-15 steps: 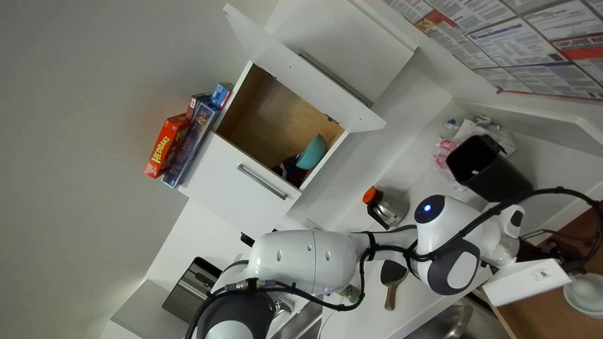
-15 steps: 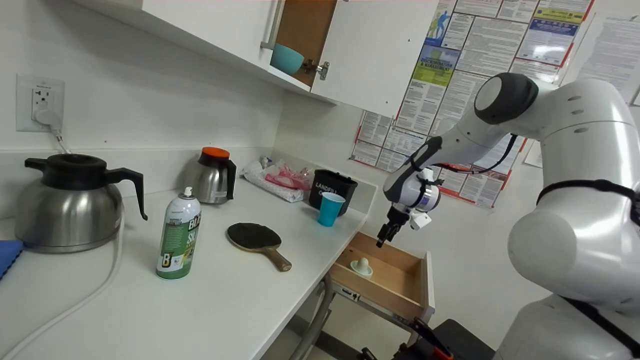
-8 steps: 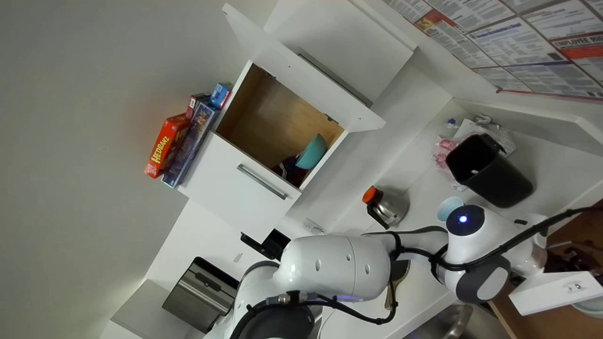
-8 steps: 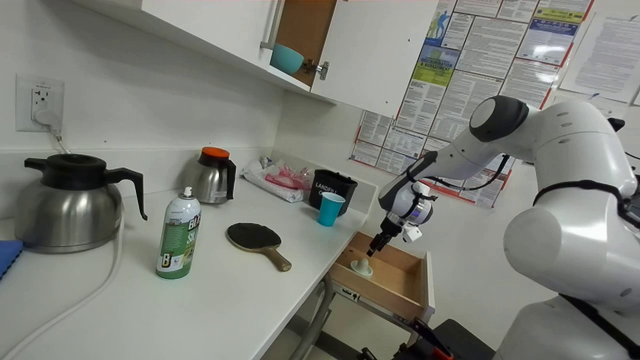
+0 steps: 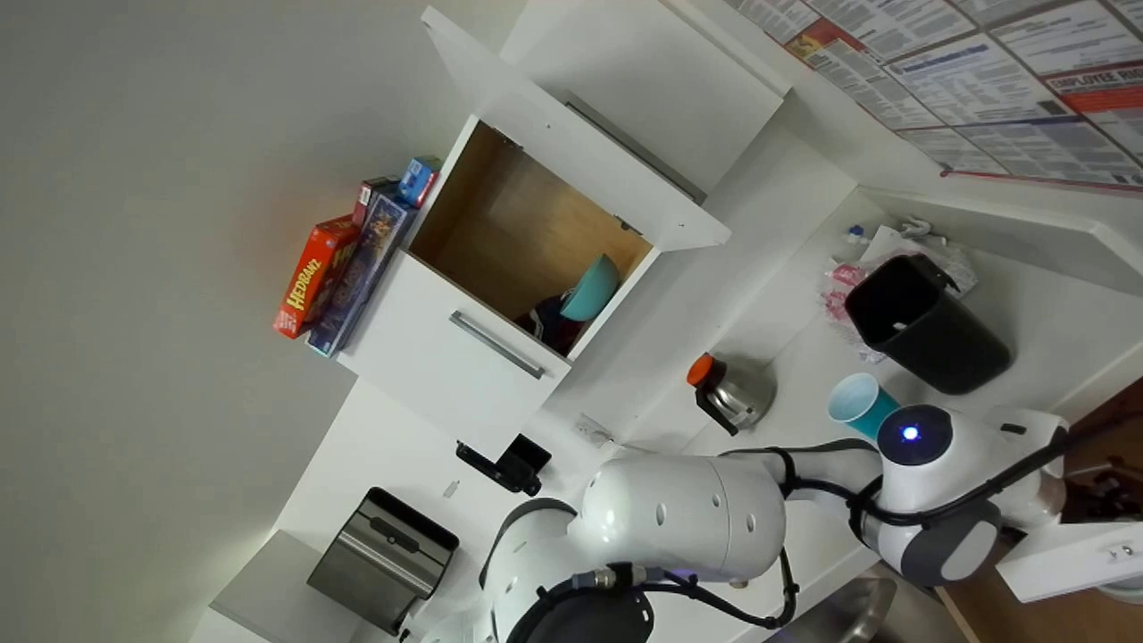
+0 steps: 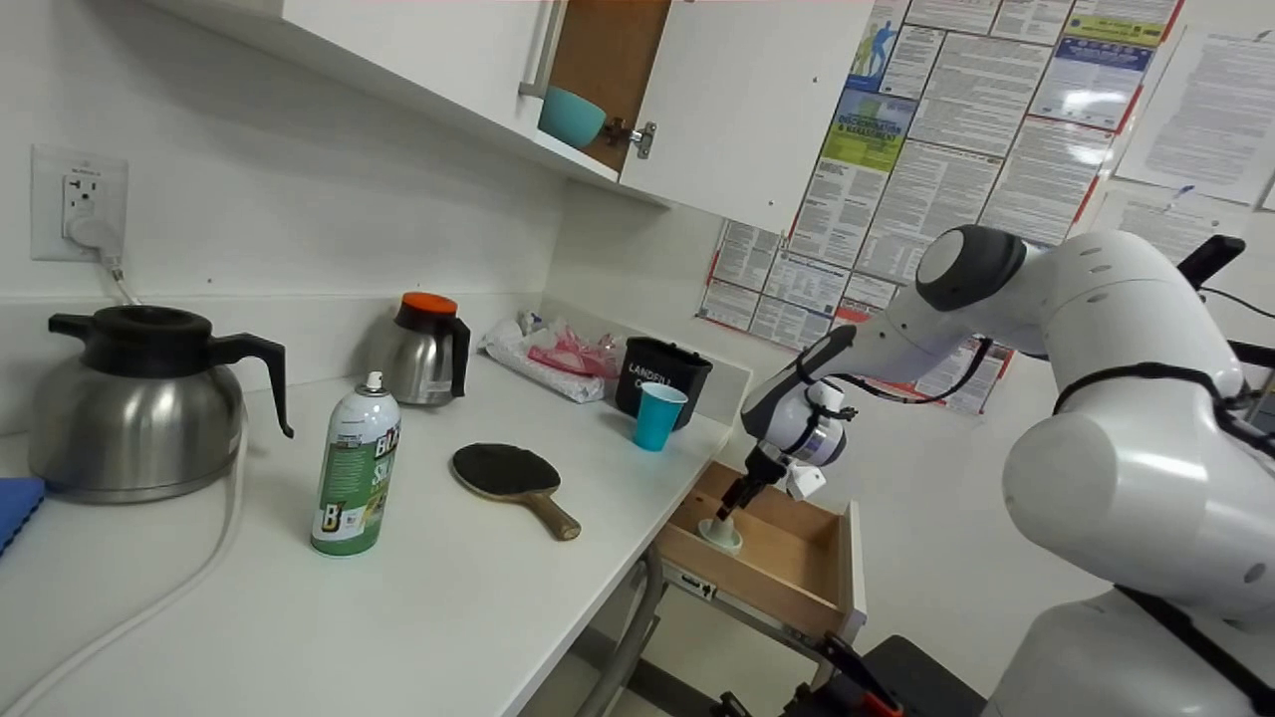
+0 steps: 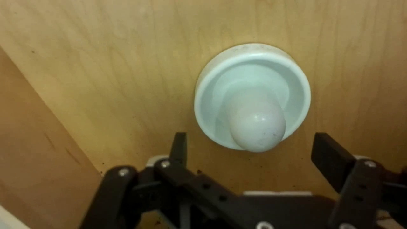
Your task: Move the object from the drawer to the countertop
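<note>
In an exterior view, the black bin (image 6: 665, 363) reads "LANDFILL"; above right of the bin, a green poster (image 6: 865, 131) begins "DISCRIMINATION"; left of the bin, a spray can (image 6: 359, 473) shows "B". In an exterior view, a red box (image 5: 311, 281) left of the bin says "HEDBANZ"; above right of the bin, a notice (image 5: 1098, 87) reads "EMPLOYEE RIG", cut off.

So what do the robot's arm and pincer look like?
The arm is shiny, white and rounded, with dark grey patches, a glowing blue light and black cables. Its pincer is black, with two blocky fingers and silvery screws.
</note>
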`<state>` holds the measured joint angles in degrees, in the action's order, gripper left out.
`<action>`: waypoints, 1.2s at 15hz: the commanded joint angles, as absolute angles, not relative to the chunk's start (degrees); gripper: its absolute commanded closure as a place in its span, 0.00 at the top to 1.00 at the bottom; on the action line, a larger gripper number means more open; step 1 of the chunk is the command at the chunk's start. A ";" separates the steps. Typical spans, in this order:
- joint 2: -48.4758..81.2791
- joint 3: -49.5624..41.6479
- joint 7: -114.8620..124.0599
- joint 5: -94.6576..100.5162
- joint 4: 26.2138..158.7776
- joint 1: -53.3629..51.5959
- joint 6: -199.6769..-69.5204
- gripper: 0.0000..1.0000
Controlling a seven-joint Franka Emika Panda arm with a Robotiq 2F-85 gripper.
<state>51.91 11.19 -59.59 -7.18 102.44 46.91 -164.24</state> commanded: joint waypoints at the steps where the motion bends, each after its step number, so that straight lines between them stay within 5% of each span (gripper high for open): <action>1: 55.36 12.66 -59.02 -5.98 98.99 47.10 -166.38 1.00; 5: 57.68 11.13 -57.27 -5.15 96.47 45.01 -165.39 1.00; 6: 58.13 10.82 -56.74 -5.13 95.91 44.65 -165.06 0.75; 14: 58.24 5.83 -48.75 -4.01 94.83 40.14 -162.99 0.20; 18: 54.61 5.67 -44.56 -3.58 97.80 39.27 -160.41 0.20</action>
